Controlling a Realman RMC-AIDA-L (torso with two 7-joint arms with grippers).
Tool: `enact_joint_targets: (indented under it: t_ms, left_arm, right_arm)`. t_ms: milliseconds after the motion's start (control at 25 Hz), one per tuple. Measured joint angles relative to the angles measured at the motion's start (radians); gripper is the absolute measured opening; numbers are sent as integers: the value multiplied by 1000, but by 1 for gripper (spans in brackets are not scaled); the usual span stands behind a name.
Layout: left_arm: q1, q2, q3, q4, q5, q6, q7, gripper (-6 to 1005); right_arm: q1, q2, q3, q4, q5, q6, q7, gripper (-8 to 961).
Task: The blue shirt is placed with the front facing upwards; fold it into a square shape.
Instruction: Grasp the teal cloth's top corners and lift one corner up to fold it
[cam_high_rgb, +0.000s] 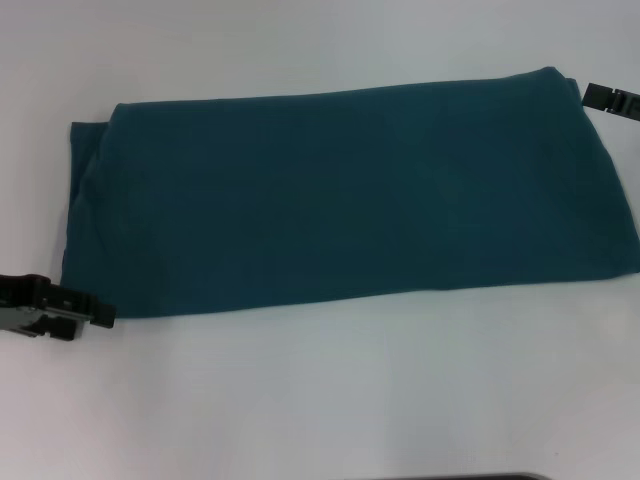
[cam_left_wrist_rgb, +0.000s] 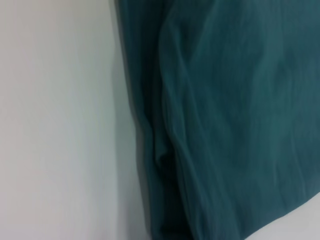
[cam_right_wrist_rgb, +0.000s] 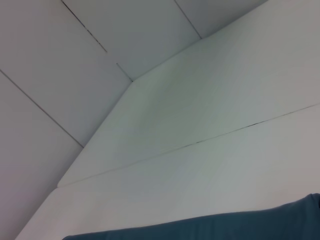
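1. Left pincer (cam_high_rgb: 100, 312) sits low at the near left corner of the blue shirt (cam_high_rgb: 340, 195); finger state cannot be told.
2. Right pincer (cam_high_rgb: 592, 97) sits at the far right corner; state cannot be told.
3. White tabletop (cam_high_rgb: 330, 390); pale panelled wall (cam_right_wrist_rgb: 75, 65) behind.
4. One shirt, folded into a long band, lying flat.

Blue shirt (cam_high_rgb: 350, 195) — folded, flat band.
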Motion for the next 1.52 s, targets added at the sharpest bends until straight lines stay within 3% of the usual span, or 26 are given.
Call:
enact_joint_targets:
  t_ms: [1520]
  left_arm:
    - [-20,0,-7,-3,-11,-42,-5,784]
  right_arm:
    - [-2,-2,0,1,1,-3,0,900]
